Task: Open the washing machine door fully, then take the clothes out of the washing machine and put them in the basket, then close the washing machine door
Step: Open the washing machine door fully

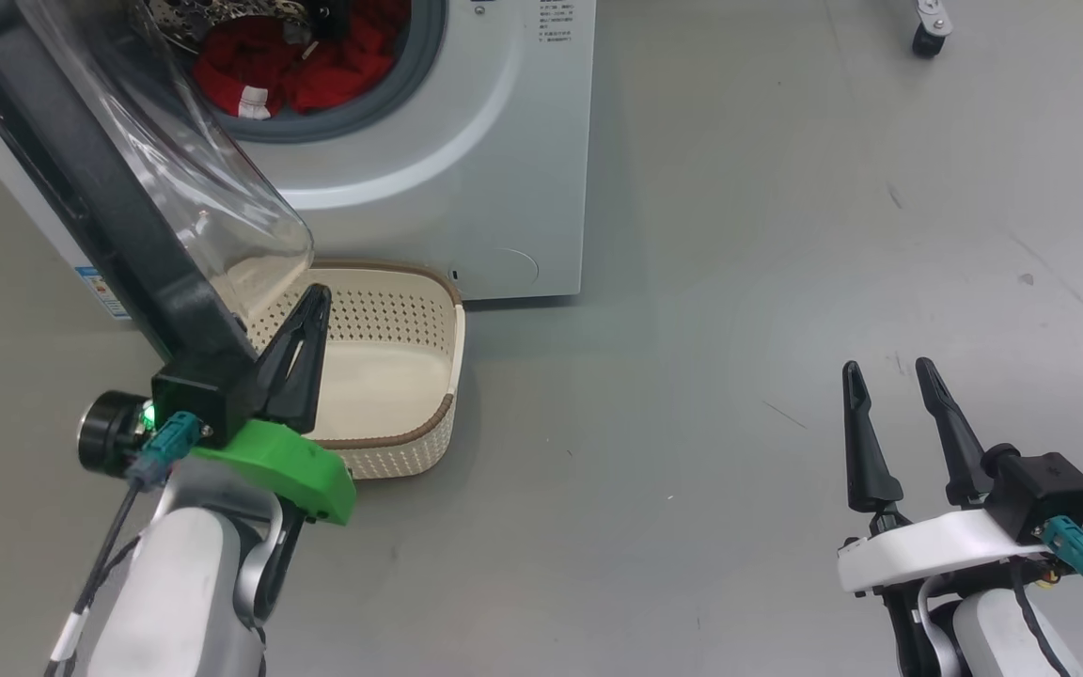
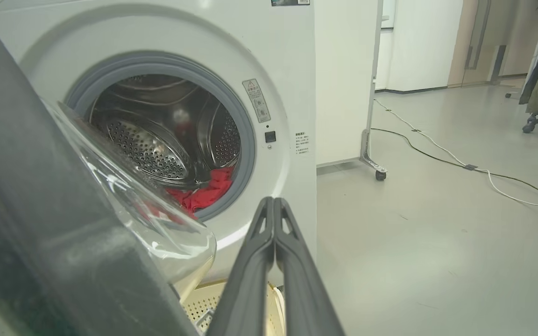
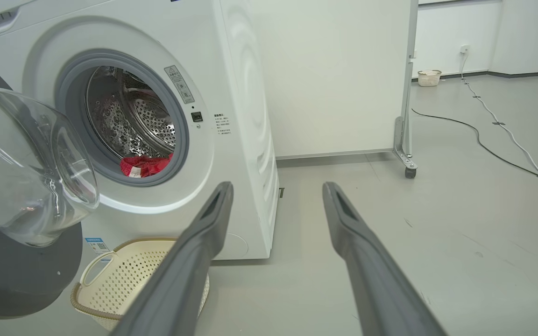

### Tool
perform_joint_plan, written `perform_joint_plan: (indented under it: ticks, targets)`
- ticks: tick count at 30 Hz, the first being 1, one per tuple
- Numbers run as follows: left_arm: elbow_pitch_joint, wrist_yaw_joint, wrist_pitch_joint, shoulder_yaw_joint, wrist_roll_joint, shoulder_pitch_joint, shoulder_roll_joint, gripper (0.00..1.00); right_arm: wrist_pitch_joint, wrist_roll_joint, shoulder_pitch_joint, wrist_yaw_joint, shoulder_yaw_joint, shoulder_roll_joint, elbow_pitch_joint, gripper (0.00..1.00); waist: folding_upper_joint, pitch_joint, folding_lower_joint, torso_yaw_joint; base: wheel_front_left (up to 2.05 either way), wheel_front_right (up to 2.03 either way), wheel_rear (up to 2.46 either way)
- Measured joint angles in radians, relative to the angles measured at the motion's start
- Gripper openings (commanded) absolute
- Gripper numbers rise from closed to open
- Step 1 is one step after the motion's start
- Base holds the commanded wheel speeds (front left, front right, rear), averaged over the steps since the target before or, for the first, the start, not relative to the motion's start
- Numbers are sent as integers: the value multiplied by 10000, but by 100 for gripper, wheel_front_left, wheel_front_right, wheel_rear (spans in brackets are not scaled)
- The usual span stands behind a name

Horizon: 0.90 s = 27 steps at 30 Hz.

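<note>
- Left gripper (image 1: 316,299) (image 2: 273,201): clenched, the two dark fingers pressed together along their length, nothing between them.
- It sits just beside the lower edge of the door (image 1: 100,188) (image 2: 40,186) (image 3: 12,280), tips pointing over the basket (image 1: 391,320) (image 3: 124,275). Cannot tell whether the fingers touch the door's black rim.
- Right gripper (image 1: 887,369) (image 3: 278,187): released, fingers spread wide, nothing in them. It hangs over bare floor (image 1: 692,376), well apart from the washing machine (image 1: 466,169) (image 2: 287,70) (image 3: 241,116).
- Door swung out from the machine front on the robot's left, its clear glass bowl (image 1: 194,169) (image 3: 21,163) bulging toward the opening.
- Clothes (image 1: 335,70) (image 2: 208,189) (image 3: 145,165): red heap lying low in the steel drum (image 2: 147,149), just behind the grey gasket; a white label shows at the front of the heap. No gripper touches them.
- Basket stands on the floor in front of the machine, close to its base, partly under the glass bowl.
</note>
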State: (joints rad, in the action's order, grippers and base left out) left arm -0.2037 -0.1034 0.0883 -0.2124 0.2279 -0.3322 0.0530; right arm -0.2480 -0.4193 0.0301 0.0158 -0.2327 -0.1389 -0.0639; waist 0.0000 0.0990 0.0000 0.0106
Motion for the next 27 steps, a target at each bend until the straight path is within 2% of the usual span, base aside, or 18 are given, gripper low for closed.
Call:
perform_joint_plan:
  ticks: [3, 13, 27]
  targets:
    - [-389, -2, -176, 111, 403, 115, -36, 0, 0, 46, 1, 6, 31, 52, -44, 100, 0, 46, 0, -115, 0, 0, 0]
    - [-1175, 31, -359, 495, 485, 135, -33, 0, 0, 100, 2, 38, 303, 178, -71, 100, 0, 289, 0, -403, 0, 0, 0]
    - [-1843, 203, -157, 805, 548, -32, 12, 0, 0, 261, 2, 180, 520, 314, -174, 100, 0, 306, 0, -351, 0, 0, 0]
